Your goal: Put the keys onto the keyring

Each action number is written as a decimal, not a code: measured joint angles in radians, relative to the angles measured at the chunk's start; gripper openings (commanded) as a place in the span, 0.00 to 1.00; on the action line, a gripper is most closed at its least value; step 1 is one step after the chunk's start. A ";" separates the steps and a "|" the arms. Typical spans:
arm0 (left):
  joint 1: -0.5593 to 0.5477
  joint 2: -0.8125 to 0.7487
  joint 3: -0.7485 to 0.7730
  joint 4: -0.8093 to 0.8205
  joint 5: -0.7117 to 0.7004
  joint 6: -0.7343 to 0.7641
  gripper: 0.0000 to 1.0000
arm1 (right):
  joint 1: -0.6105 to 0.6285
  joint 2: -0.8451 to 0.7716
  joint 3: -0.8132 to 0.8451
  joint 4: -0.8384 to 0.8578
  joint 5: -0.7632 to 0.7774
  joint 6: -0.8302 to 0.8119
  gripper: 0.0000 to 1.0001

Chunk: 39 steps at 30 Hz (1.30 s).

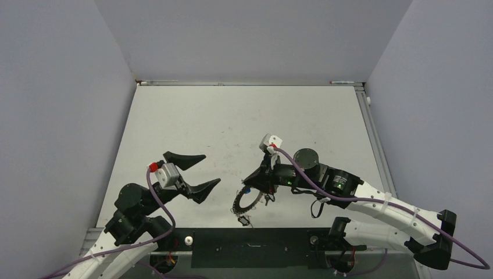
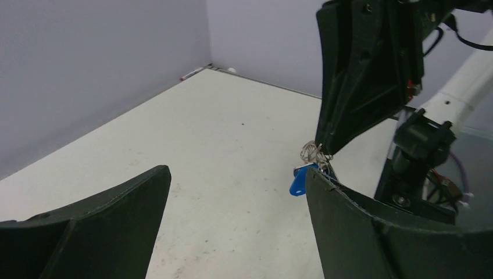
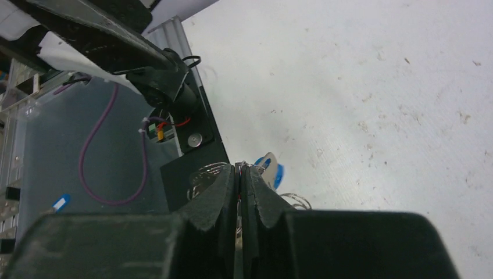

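Observation:
My right gripper is shut well above the table's near middle, its jaws pinched together on the thin wire of the keyring. Silvery loops of that keyring show on both sides of the fingertips. A blue-headed key hangs right beside them, and it also shows in the left wrist view as a blue-headed key under a tangle of wire. A small black tag shows just nearer than the ring. My left gripper stands open and empty to the left, its jaws wide apart.
A black plate runs along the near edge between the arm bases. Grey walls close in the white table on the left, back and right. The right arm's cable loops over its forearm.

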 measured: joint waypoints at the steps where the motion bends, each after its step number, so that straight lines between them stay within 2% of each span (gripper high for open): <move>1: 0.000 0.008 0.000 0.013 0.044 -0.004 0.80 | -0.001 -0.013 0.000 0.005 -0.019 -0.016 0.05; 7: 0.000 0.063 0.014 0.062 0.283 -0.026 0.68 | -0.008 -0.026 0.009 0.015 -0.133 -0.087 0.05; 14: 0.000 0.123 0.063 0.077 0.455 -0.023 0.56 | -0.023 -0.024 0.041 0.014 -0.229 -0.130 0.05; 25: -0.003 0.278 0.100 0.167 0.562 -0.025 0.47 | -0.040 0.006 0.125 0.021 -0.348 -0.152 0.05; 39: -0.013 0.334 0.100 0.295 0.695 -0.100 0.42 | -0.041 0.026 0.145 0.037 -0.403 -0.152 0.05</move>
